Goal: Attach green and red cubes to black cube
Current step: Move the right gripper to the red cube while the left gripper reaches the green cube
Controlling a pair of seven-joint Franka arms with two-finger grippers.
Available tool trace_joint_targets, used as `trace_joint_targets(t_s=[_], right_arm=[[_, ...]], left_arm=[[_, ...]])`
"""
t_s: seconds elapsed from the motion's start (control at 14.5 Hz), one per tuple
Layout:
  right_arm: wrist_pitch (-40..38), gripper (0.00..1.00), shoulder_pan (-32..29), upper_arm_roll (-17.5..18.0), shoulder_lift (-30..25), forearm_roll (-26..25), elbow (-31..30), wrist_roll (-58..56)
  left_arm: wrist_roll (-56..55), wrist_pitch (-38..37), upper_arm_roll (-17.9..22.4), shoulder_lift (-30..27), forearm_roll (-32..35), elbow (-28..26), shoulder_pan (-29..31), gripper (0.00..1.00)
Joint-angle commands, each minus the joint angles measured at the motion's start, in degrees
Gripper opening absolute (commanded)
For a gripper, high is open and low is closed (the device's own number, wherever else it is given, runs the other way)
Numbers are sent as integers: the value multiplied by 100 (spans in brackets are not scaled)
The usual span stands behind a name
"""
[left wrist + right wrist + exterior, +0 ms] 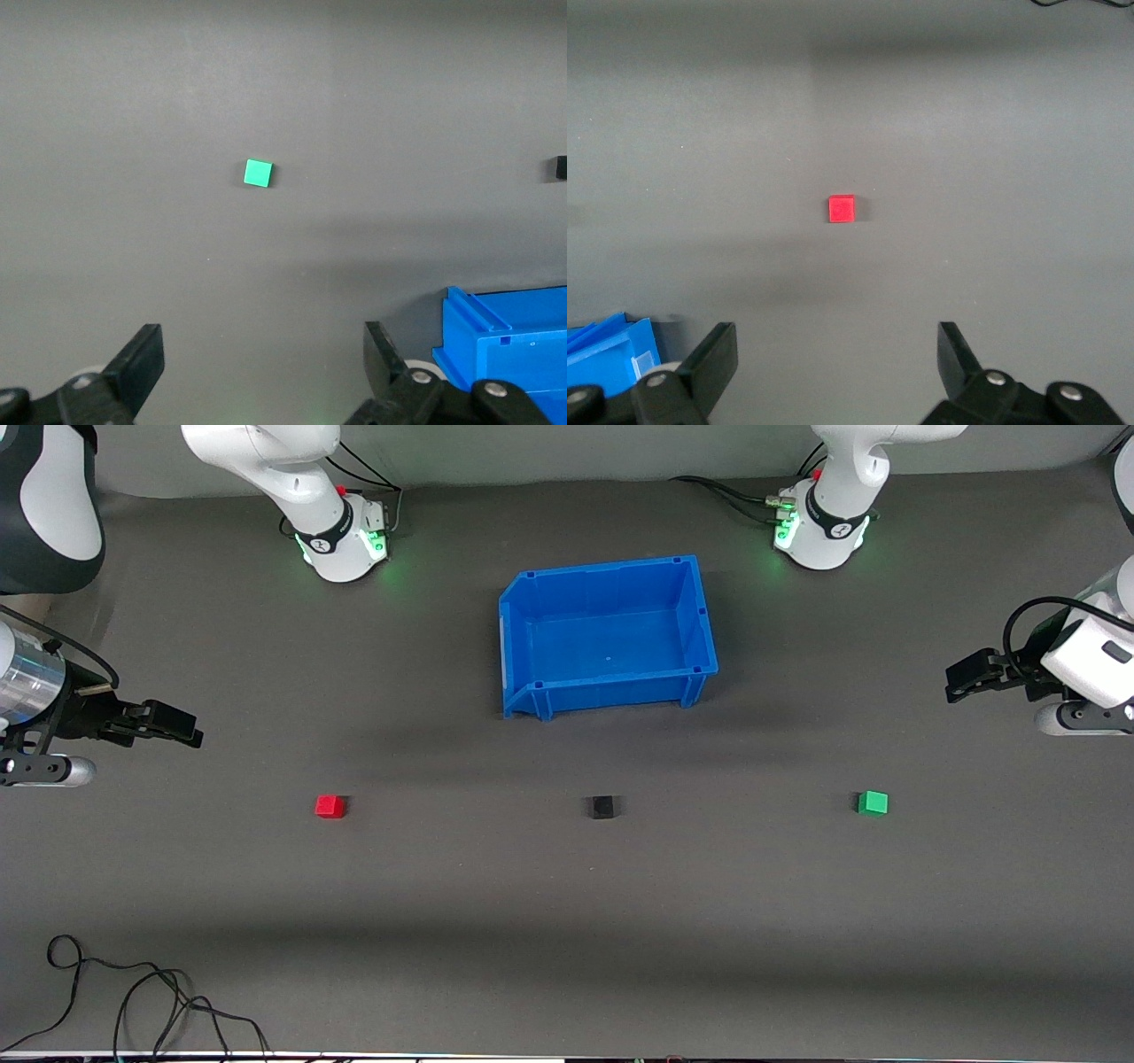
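Three small cubes lie in a row on the grey mat, nearer the front camera than the blue bin. The red cube (330,806) lies toward the right arm's end, the black cube (602,807) in the middle, the green cube (873,802) toward the left arm's end. My left gripper (955,680) is open and empty, up over the mat at its own end. Its wrist view shows the green cube (259,173) and the black cube (561,167) at the frame's edge. My right gripper (190,729) is open and empty at its own end. Its wrist view shows the red cube (842,209).
An empty blue bin (523,655) stands mid-table, farther from the front camera than the black cube. Its corner shows in the left wrist view (505,354) and the right wrist view (611,354). A loose black cable (133,1001) lies at the table's front edge.
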Motion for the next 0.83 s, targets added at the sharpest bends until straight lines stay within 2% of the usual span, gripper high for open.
trace_joint_targets(t_s=[0.0, 0.48, 0.62, 0.76], right_arm=[[-82, 100, 18, -25, -35, 19, 63, -113], [23, 100, -87, -60, 115, 141, -7, 71], [138, 100, -78, -113, 159, 256, 1, 1041], [173, 100, -17, -122, 228, 221, 10, 1974]], left_arm=[[89, -94, 83, -102, 128, -56, -111, 100], [-87, -224, 83, 73, 102, 269, -102, 100], [-541, -444, 92, 126, 49, 269, -67, 100], [-1531, -489, 100, 135, 5, 269, -67, 100]])
